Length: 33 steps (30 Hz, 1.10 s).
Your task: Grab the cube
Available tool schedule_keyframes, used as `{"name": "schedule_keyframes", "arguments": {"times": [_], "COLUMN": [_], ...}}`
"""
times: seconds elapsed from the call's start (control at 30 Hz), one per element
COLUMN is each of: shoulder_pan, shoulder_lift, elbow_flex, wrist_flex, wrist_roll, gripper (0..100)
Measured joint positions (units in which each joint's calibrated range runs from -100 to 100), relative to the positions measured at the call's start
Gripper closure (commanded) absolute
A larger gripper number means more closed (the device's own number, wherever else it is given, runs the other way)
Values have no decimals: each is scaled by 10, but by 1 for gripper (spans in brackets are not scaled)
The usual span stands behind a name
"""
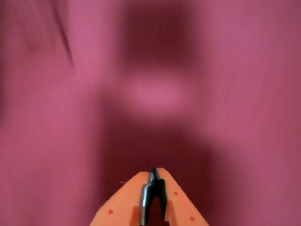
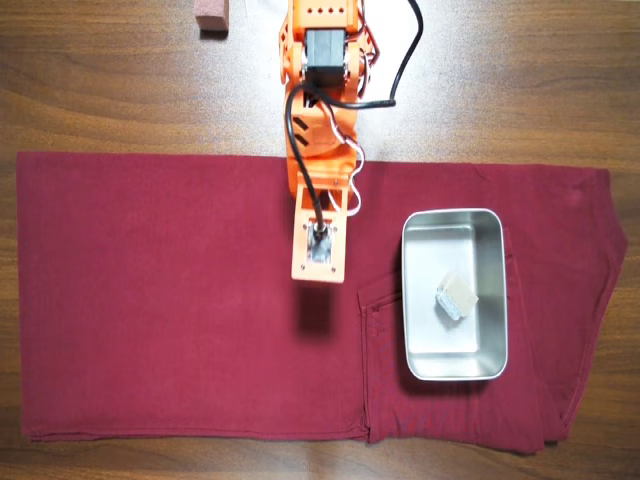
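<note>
The cube is a small pale beige block lying tilted inside the metal tray, at the right of the overhead view. My orange gripper enters the wrist view from the bottom edge, its two jaws pressed together with nothing between them. It points down at blurred dark red cloth. In the overhead view my arm reaches from the top edge over the cloth, and its wrist plate hides the fingers. The plate sits to the left of the tray, apart from it. The cube does not show in the wrist view.
A dark red cloth covers most of the wooden table; the tray rests on its right part. A reddish-brown block stands at the top edge, left of the arm's base. Black and white cables hang from the arm.
</note>
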Motion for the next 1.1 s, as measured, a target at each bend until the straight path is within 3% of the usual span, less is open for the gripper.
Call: {"name": "schedule_keyframes", "arguments": {"times": [0.07, 0.13, 1.1], "shoulder_pan": [0, 0, 0], "shoulder_lift": [-7, -7, -7], "elbow_flex": [1, -1, 1], "wrist_flex": [140, 168, 170], "wrist_roll": [5, -7, -15], "gripper": [100, 100, 100]}}
